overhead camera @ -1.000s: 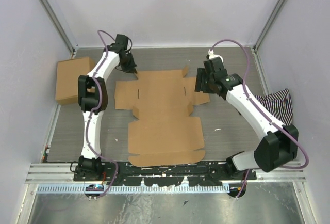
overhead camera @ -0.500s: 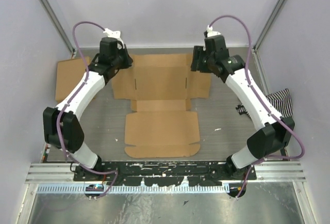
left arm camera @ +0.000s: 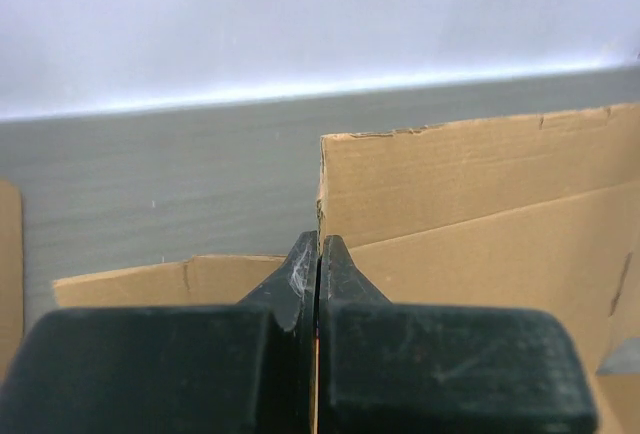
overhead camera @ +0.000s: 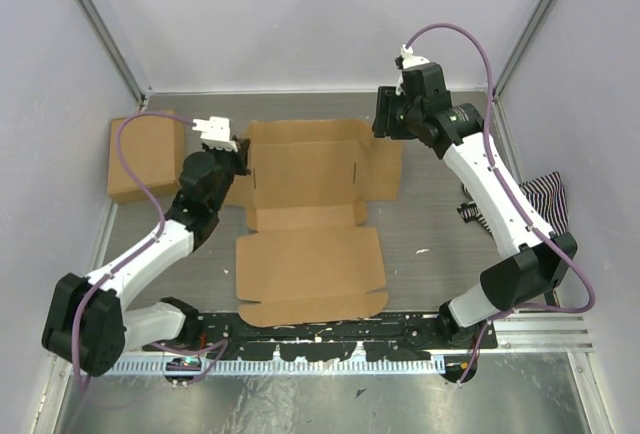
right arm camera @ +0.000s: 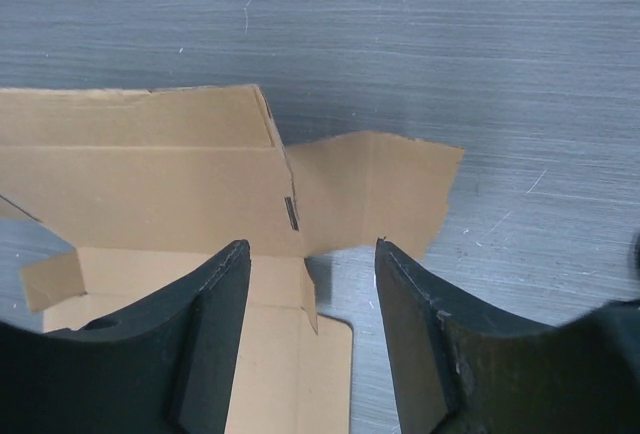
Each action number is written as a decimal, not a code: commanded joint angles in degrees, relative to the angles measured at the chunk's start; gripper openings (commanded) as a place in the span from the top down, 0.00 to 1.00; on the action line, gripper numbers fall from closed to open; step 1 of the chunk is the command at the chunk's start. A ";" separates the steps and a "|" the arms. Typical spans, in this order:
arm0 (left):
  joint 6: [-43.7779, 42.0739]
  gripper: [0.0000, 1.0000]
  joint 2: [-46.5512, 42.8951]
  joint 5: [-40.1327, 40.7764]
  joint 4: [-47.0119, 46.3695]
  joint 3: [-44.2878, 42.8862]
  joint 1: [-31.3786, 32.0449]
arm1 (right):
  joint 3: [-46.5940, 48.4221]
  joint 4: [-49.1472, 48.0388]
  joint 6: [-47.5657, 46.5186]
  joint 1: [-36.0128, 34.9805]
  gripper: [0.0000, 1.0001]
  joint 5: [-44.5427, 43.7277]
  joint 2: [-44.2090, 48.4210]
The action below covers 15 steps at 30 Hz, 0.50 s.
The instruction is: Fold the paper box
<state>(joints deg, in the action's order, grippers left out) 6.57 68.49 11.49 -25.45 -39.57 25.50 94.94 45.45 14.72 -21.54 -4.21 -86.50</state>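
Now the flat brown die-cut cardboard sheet (overhead camera: 308,254) lies mid-table, its far panel tilted up. The left gripper (left arm camera: 318,254), jaws pressed together, sits at its left edge; the right gripper (right arm camera: 312,246) hangs half-open over the right flap (right arm camera: 375,189). Best raise both sides evenly along the creases.

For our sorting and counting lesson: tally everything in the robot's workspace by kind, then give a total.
Flat die-cut sheet, the paper box: 1
Made-up cardboard box: 1
Cloth, the striped cloth: 1
Grippers, the left gripper and the right gripper: 2
Total: 5
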 commanded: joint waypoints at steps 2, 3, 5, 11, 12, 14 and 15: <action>-3.65 1.00 -5.21 -1.77 -16.09 2.15 0.14 | 2.19 -0.14 -1.54 0.23 0.43 3.97 1.64; -4.06 1.00 -5.71 -2.72 -18.38 3.00 0.21 | 2.45 0.03 -1.74 0.24 0.43 4.52 1.49; -4.75 1.00 -6.05 -4.53 -21.78 4.73 0.42 | 2.96 0.29 -2.22 0.25 0.44 5.21 1.07; -7.37 1.00 -5.88 -8.38 -26.12 6.93 1.20 | 5.30 1.76 -3.30 0.26 0.44 4.38 -0.47; -7.60 1.00 -5.71 -8.42 -26.48 7.07 1.22 | 5.34 1.75 -3.35 0.24 0.45 4.45 -0.67; -7.74 1.00 -5.65 -8.44 -27.31 7.38 1.31 | 4.84 1.70 -3.36 0.18 0.47 4.84 -1.17; -7.84 1.00 -5.62 -8.29 -27.47 7.49 1.31 | 4.53 1.70 -3.31 0.23 0.50 5.02 -1.46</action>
<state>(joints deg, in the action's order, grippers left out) 0.45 63.22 4.51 -46.11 -32.45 26.57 97.67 47.83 12.47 -21.52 -0.54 -87.05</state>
